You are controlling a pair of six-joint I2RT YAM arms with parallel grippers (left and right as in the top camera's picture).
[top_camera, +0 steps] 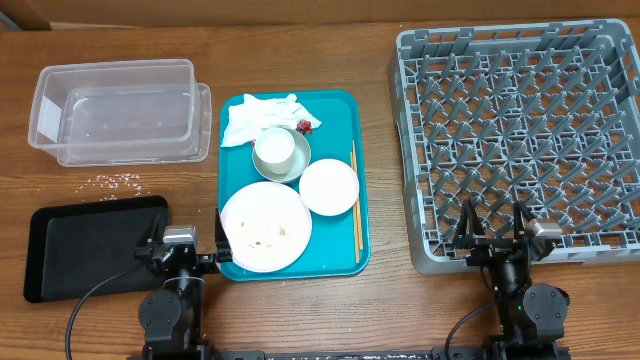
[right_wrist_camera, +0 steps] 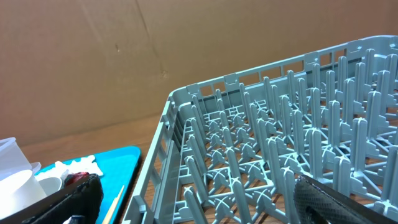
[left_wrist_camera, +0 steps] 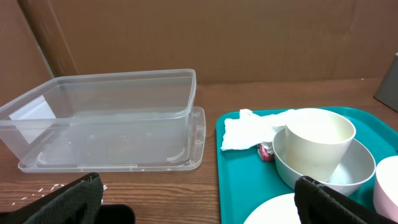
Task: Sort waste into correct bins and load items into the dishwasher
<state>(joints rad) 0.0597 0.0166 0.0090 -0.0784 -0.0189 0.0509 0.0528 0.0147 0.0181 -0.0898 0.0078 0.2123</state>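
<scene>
Tray (top_camera: 340, 115) (the teal one) lies just right of the left hand (top_camera: 185, 240), its fingers (left_wrist_camera: 68, 199) spread.

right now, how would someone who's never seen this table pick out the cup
Find the teal tray between the clear tub and the grey rack. At its far end, beside the crumpled napkin, sits the cup. It is a tall-sided dish there and the only one standing inside a bowl.
</scene>
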